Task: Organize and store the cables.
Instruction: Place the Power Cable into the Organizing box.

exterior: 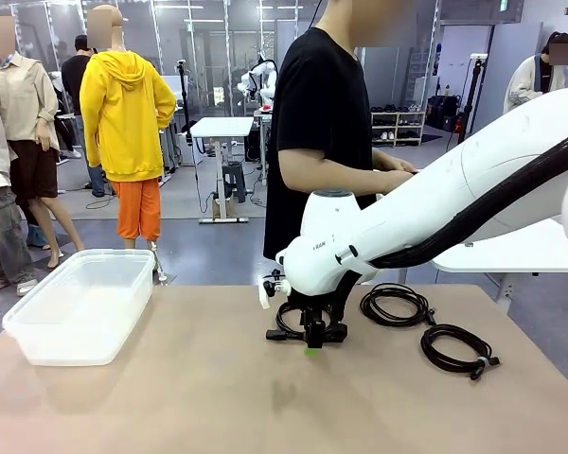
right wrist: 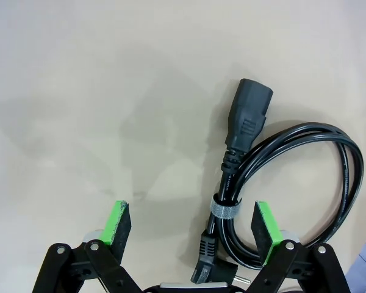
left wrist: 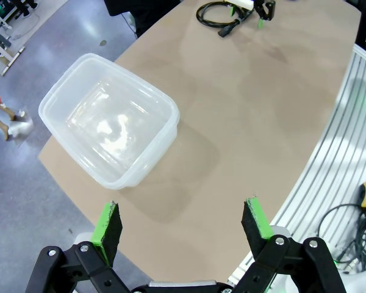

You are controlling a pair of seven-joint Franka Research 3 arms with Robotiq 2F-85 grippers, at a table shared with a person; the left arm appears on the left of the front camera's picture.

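Three coiled black cables lie on the tan table. One coil (exterior: 281,320) lies under my right gripper (exterior: 311,342), which is down at the tabletop and open. In the right wrist view this cable (right wrist: 250,113) shows a chunky plug and a grey tie (right wrist: 225,208). The tied section lies between the fingers of the right gripper (right wrist: 191,224), close to the right-hand pad (right wrist: 263,224). The other two coils (exterior: 395,305) (exterior: 457,348) lie to the right. My left gripper (left wrist: 183,223) hangs open and holds nothing, high above the table's left end. From there the coil (left wrist: 222,15) and the right gripper (left wrist: 260,8) appear far off.
A clear plastic bin (exterior: 71,348) (left wrist: 134,83) stands with nothing in it at the table's left end. A person in a black shirt (exterior: 322,123) stands at the far edge. An aluminium frame (left wrist: 329,152) runs beside the table near the left arm.
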